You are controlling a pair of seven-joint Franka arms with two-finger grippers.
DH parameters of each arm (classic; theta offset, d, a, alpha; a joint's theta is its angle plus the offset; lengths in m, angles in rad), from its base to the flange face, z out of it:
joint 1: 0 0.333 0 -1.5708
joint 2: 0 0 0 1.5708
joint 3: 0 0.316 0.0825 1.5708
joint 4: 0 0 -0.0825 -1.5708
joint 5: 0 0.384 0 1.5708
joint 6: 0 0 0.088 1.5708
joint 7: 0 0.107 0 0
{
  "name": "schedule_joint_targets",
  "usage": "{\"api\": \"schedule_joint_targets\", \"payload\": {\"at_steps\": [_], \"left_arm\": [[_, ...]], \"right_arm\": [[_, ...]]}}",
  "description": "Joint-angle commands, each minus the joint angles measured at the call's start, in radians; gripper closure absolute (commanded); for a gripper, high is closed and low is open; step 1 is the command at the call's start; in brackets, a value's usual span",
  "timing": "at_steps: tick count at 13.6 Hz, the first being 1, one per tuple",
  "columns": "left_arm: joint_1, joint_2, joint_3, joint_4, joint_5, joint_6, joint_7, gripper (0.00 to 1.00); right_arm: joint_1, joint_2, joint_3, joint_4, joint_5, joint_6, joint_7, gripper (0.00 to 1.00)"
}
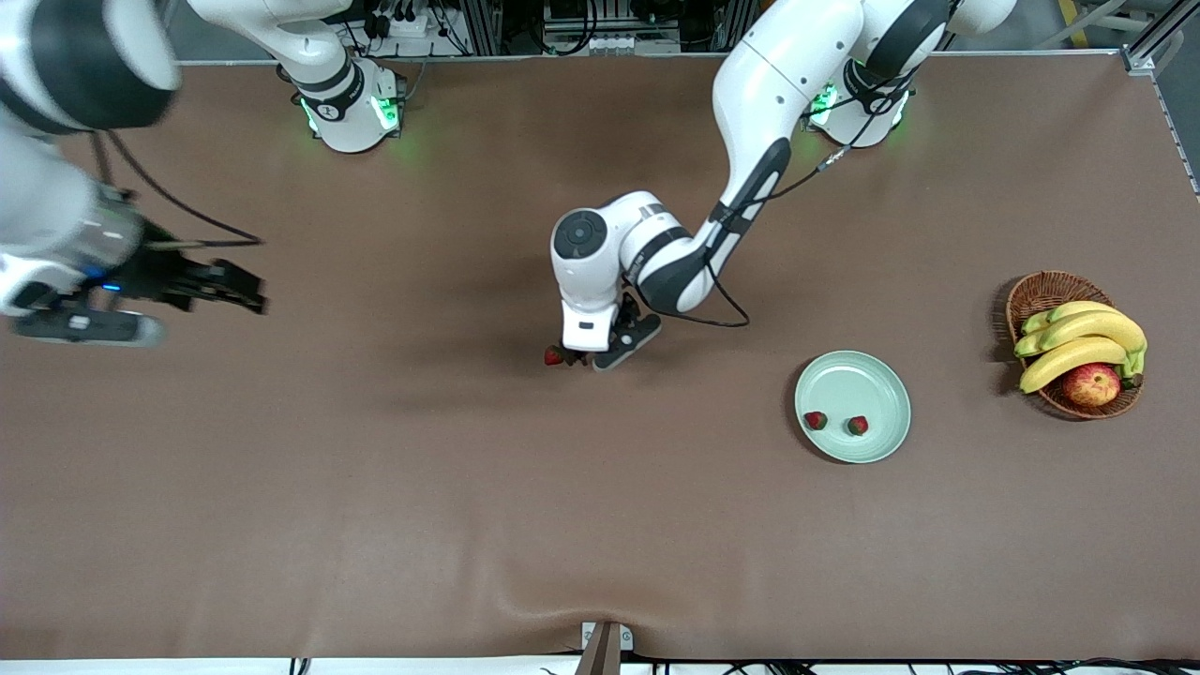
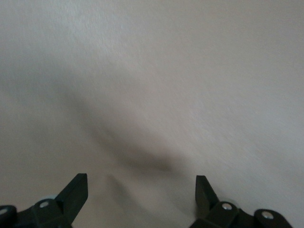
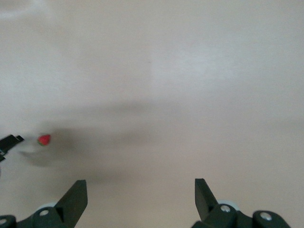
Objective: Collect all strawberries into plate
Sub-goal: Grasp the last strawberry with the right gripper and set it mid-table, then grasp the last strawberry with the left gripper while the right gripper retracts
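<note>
One strawberry (image 1: 554, 355) lies on the brown cloth in the middle of the table. My left gripper (image 1: 577, 357) is down close beside it. In the left wrist view the left gripper (image 2: 141, 183) is open and empty, with only cloth between the fingers. Two strawberries (image 1: 816, 420) (image 1: 857, 426) lie on the mint-green plate (image 1: 877, 380), toward the left arm's end. My right gripper (image 1: 255, 291) is moving, open and empty above the right arm's end. In the right wrist view the right gripper (image 3: 140, 186) frames bare cloth, with the lone strawberry (image 3: 44, 139) small in the distance.
A brown wicker basket (image 1: 1039, 292) with bananas (image 1: 1078, 339) and a red-yellow apple (image 1: 1092, 384) stands beside the plate at the left arm's end. A cloth ridge runs along the table edge nearest the front camera.
</note>
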Motion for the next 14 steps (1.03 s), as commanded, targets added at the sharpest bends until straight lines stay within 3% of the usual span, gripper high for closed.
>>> {"api": "schedule_joint_targets", "payload": {"at_steps": [1,4,6,9,14], "left_arm": [[-0.033,0.032,0.015,0.063,0.0,0.027,-0.073,0.0],[-0.048,0.052,0.02,0.064,0.012,0.119,-0.059,0.0],[-0.071,0.061,0.036,0.064,0.087,0.175,-0.038,0.0],[-0.107,0.092,0.076,0.067,0.185,0.249,-0.015,0.0],[-0.186,0.132,0.173,0.09,0.207,0.308,0.04,0.0]], "right_arm": [[-0.098,-0.003,0.017,0.015,-0.013,-0.044,-0.136,0.0],[-0.12,-0.023,-0.052,0.017,-0.013,-0.08,-0.169,0.0],[-0.14,-0.027,-0.057,0.017,-0.045,-0.162,-0.207,0.0],[-0.142,-0.032,-0.057,0.017,-0.086,-0.172,-0.215,0.0],[-0.136,-0.032,-0.055,0.009,-0.09,-0.14,-0.212,0.0]]}}
